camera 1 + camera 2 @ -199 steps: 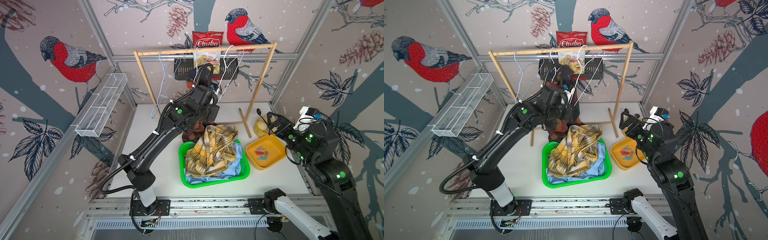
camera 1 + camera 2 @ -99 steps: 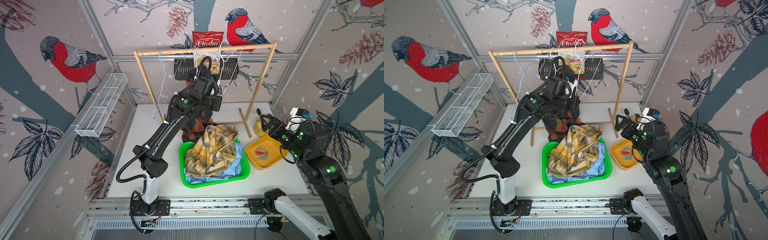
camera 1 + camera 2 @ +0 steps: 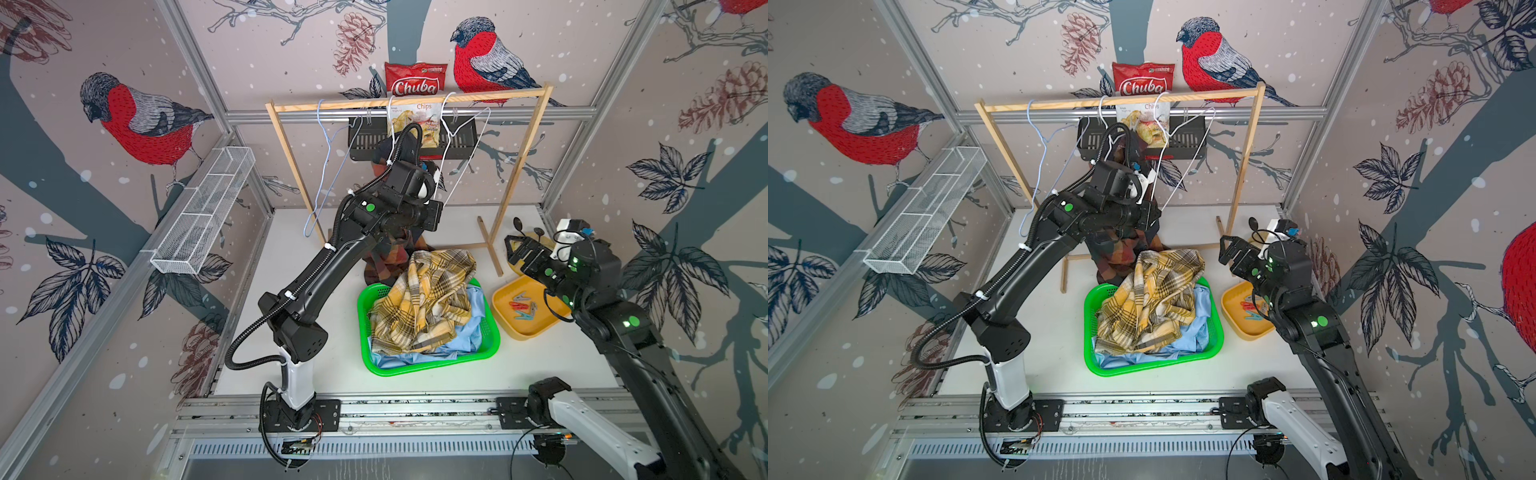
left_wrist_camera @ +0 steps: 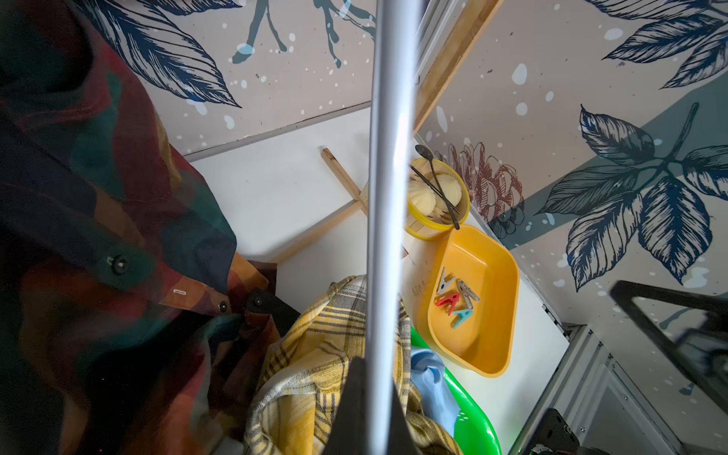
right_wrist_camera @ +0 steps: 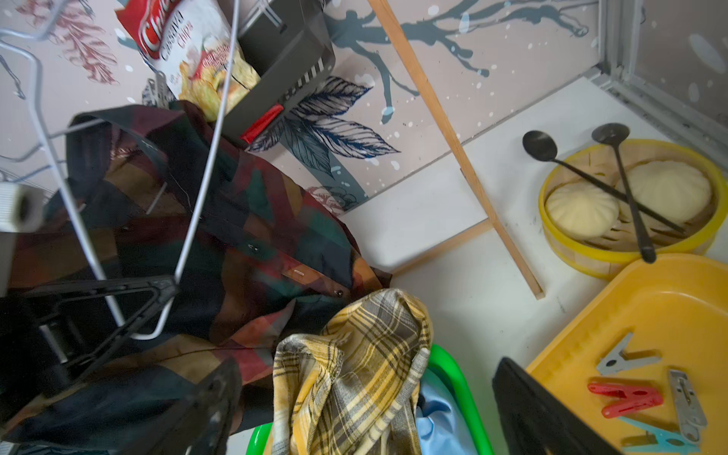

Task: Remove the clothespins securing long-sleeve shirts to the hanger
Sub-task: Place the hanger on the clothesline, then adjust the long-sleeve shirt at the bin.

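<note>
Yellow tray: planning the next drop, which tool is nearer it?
Right. The right tool hangs close by the yellow tray; the left tool grips the wire hanger beyond the green basket.

Shirts in basket, tray of clothespins right, rack behind

1. Both top views sit high over the front edge, looking down and back across the white worktop to the wooden clothes rail. They show almost the same wide scene, just nudged sideways.
2. The left wrist cam is up by the rail, right against a white wire hanger, facing down.
3. The right wrist cam is closer in, aimed at the dark check shirt.
4. Both wrist views share the yellow plastic tray, green plastic basket and round yellow steamer.
</note>
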{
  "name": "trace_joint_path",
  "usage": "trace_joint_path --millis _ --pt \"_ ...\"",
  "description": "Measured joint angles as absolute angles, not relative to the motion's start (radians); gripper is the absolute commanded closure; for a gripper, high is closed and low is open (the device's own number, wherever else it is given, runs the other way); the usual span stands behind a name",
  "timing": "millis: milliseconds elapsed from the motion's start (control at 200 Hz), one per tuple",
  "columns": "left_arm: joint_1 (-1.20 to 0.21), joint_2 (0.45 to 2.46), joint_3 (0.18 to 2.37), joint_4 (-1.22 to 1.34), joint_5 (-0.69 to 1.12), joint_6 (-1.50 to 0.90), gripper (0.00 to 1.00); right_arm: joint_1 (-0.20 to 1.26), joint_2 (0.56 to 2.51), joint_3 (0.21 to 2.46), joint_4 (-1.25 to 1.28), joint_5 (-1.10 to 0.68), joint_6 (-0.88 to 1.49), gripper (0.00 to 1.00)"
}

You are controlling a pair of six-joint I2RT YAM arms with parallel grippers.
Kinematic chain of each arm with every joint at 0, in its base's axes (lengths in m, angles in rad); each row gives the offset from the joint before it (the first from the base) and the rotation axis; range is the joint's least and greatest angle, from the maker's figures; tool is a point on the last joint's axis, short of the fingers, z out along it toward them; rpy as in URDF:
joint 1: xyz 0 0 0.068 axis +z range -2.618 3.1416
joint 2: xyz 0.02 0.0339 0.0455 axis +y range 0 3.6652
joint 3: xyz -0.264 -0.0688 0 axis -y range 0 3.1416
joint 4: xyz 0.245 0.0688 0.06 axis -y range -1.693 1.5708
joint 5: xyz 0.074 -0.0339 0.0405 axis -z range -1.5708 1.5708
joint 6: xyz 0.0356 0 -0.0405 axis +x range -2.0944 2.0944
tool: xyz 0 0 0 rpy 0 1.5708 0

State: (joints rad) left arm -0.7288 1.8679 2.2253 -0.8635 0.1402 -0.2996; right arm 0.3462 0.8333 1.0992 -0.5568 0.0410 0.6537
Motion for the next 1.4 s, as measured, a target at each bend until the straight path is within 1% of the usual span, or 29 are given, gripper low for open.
trace_joint_path --millis 185,220,330,435,510,645,805,946,1061,1126,1191,1211,1256,1281,1326,1356,1401 --pt "-0.735 1.824 2.172 -0.841 0.157 -0.283 0.4 0.346 0.857 1.034 -0.5 0.017 0.658 0.0" --pt "-0.736 1.819 2.172 -0.841 0.156 -0.28 0.34 0.346 0.867 1.023 -0.485 0.014 0.661 0.0" --pt "-0.747 1.771 2.148 -0.818 0.153 -0.254 0.21 0.346 0.899 0.979 -0.438 0.001 0.662 0.0" --pt "-0.759 1.679 2.067 -0.771 0.133 -0.232 0.13 0.346 0.945 0.935 -0.384 -0.006 0.662 0.0" --pt "-0.764 1.604 1.99 -0.738 0.128 -0.229 0.09 0.345 0.992 0.912 -0.341 -0.012 0.661 0.0" --pt "-0.766 1.472 1.856 -0.693 0.123 -0.208 0.09 0.331 1.12 0.896 -0.243 -0.052 0.66 0.0" --pt "-0.768 1.303 1.676 -0.658 0.128 -0.189 0.11 0.303 1.343 0.929 -0.158 -0.123 0.653 0.0" --pt "-0.768 1.149 1.488 -0.659 0.123 -0.184 0.09 0.308 1.485 0.945 -0.08 -0.189 0.653 0.01" --pt "-0.766 1.071 1.372 -0.665 0.101 -0.187 0.09 0.321 1.545 0.942 -0.014 -0.262 0.659 0.15" --pt "-0.763 1.043 1.318 -0.667 0.097 -0.196 0.09 0.335 1.555 0.934 0.035 -0.317 0.662 0.28" --pt "-0.762 1.027 1.274 -0.671 0.089 -0.205 0.09 0.348 1.555 0.922 0.082 -0.373 0.685 0.46" --pt "-0.761 1.024 1.263 -0.671 0.086 -0.207 0.09 0.35 1.555 0.918 0.097 -0.389 0.684 0.53" --pt "-0.76 1.024 1.247 -0.672 0.075 -0.21 0.09 0.358 1.55 0.909 0.125 -0.429 0.688 0.73" --pt "-0.758 1.027 1.24 -0.673 0.067 -0.21 0.09 0.364 1.544 0.905 0.132 -0.445 0.693 0.83" --pt "-0.756 1.037 1.236 -0.674 0.047 -0.212 0.09 0.379 1.52 0.898 0.135 -0.466 0.707 0.93" --pt "-0.755 1.045 1.234 -0.675 0.035 -0.213 0.09 0.392 1.499 0.897 0.131 -0.473 0.707 0.97" --pt "-0.752 1.056 1.23 -0.674 0.018 -0.216 0.09 0.418 1.456 0.899 0.121 -0.478 0.705 1.0"
